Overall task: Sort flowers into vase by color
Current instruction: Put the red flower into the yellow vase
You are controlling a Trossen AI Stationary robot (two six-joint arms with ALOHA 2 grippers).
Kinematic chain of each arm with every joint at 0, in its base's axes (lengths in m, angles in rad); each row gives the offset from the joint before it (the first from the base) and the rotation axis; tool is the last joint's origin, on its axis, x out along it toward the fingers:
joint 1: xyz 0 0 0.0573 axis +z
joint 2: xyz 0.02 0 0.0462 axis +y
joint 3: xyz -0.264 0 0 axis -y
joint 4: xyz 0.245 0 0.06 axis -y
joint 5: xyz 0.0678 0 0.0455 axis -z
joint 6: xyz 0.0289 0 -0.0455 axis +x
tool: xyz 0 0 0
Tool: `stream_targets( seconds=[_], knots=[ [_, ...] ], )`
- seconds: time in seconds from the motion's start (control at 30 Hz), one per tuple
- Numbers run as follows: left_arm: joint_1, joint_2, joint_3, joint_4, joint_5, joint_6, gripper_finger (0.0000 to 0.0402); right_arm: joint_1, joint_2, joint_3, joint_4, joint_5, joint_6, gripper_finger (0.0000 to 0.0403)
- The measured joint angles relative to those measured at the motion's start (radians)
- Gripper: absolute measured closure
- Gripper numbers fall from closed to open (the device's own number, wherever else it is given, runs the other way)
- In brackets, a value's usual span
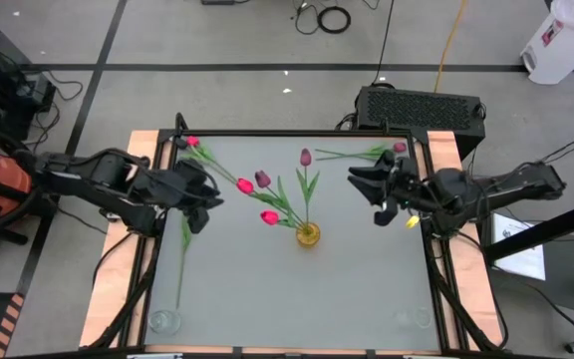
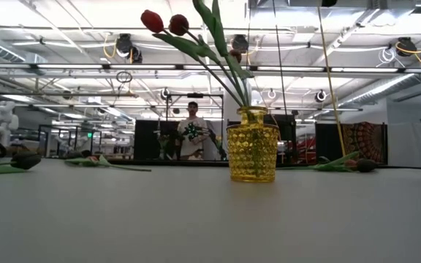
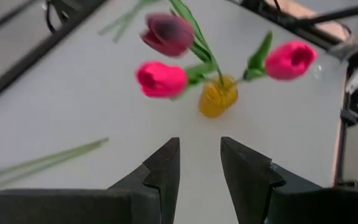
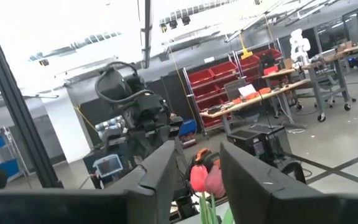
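A yellow vase (image 1: 308, 235) (image 2: 252, 144) stands mid-table with several tulips in it, heads red (image 1: 245, 184) (image 3: 161, 79) and maroon (image 1: 305, 157) (image 3: 166, 32). One pink-headed flower (image 1: 192, 142) lies at the far left. Another flower (image 1: 399, 148) lies at the far right. A long green stem (image 1: 182, 261) (image 3: 42, 160) runs from below my left gripper toward the near left corner. My left gripper (image 1: 207, 197) (image 3: 199, 149) hovers open left of the vase, tipped down. My right gripper (image 1: 362, 184) (image 4: 197, 155) is raised right of the vase, open, nothing between its fingers.
A clear glass (image 1: 164, 321) stands at the near left corner and another (image 1: 414, 319) at the near right. The black frame rails (image 1: 297, 134) edge the table. A person (image 2: 192, 131) stands far behind the table. Bare tabletop (image 1: 297, 299) lies near the front edge.
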Motion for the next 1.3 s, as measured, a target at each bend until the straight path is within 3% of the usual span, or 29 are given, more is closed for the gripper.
stream_targets(
  seconds=[0.4, 0.73, 1.3],
  knots=[
    [0.0, -0.083, 0.0, -0.118, -0.197, 0.025, 0.0292, 0.0, -0.119, 0.0, -0.159, 0.061, 0.009, 0.0398],
    [0.0, -0.123, 0.0, -0.185, -0.301, 0.03, 0.0395, 0.0, -0.137, 0.0, -0.247, 0.166, 0.072, 0.0402],
    [0.0, -0.163, 0.0, -0.237, -0.316, 0.029, 0.0394, -0.01, -0.137, 0.0, -0.359, 0.318, 0.261, 0.0403]
  ],
)
